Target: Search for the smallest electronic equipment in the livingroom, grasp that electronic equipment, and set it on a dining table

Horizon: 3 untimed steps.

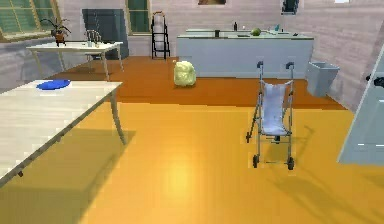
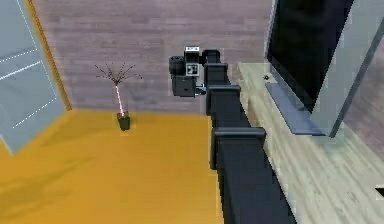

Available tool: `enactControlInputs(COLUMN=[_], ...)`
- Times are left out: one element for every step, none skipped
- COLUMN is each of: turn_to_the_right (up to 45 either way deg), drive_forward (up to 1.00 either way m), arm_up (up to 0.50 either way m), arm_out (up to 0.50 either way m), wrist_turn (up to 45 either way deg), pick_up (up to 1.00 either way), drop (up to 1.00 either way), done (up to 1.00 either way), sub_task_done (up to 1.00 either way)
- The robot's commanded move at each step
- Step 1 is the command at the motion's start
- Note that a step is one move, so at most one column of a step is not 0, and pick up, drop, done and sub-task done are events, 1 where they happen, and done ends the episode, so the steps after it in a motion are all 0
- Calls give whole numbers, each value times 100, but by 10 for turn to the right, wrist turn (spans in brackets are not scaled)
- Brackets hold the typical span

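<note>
Television (image 2: 303, 45): one, on one stand (image 2: 300, 165); one tool (image 2: 180, 82); one potted plant (image 2: 122, 112).

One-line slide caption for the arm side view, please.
Arm stretched toward the far wall, gripper between a potted plant and a television on its stand.

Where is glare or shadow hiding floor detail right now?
Forward view: a pale glare patch on the glossy orange floor ahead, and a soft shadow under the pale wooden table; nothing looks hidden. Arm side view: a dark shadow across the same floor's lower left, while the large black flat screen shows no glare.
</note>
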Motion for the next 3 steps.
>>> enactControlInputs(turn_to_the_right=[0, -30, 0], drive_forward=[100, 0, 100], arm_up=[0, 0, 0], arm_out=[0, 0, 0], wrist_turn=[0, 0, 0], pick_up=[0, 0, 0], drop=[0, 0, 0], done=[0, 0, 0], sub_task_done=[0, 0, 0])
